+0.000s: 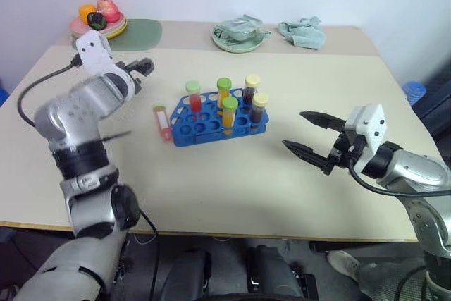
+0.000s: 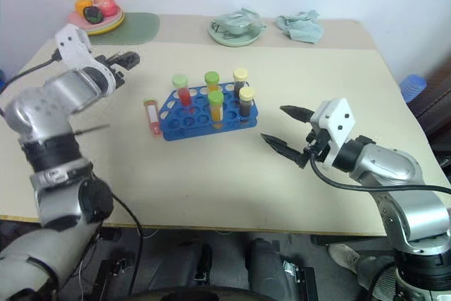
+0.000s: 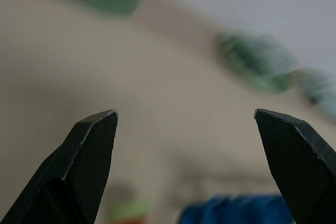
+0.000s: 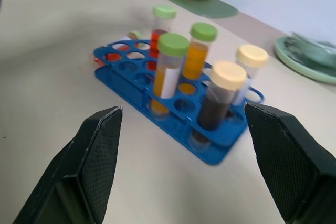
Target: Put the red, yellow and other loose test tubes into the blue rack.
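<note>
The blue rack (image 1: 211, 126) stands mid-table with several capped test tubes upright in it: a red one with a green cap (image 1: 194, 96), two yellow-orange ones with green caps (image 1: 224, 92), and two dark ones with yellow caps (image 1: 259, 107). One loose test tube (image 1: 163, 122) with red liquid lies flat on the table against the rack's left end. My left gripper (image 1: 144, 68) hovers open and empty, up and to the left of the rack. My right gripper (image 1: 309, 133) is open and empty, right of the rack and pointing toward it (image 4: 210, 145).
Along the far edge sit a plate of toy fruit (image 1: 99, 22) on a green mat (image 1: 139, 33), a green dish (image 1: 239, 35) and a crumpled teal cloth (image 1: 303, 32). Bare tabletop (image 1: 232, 181) stretches in front of the rack.
</note>
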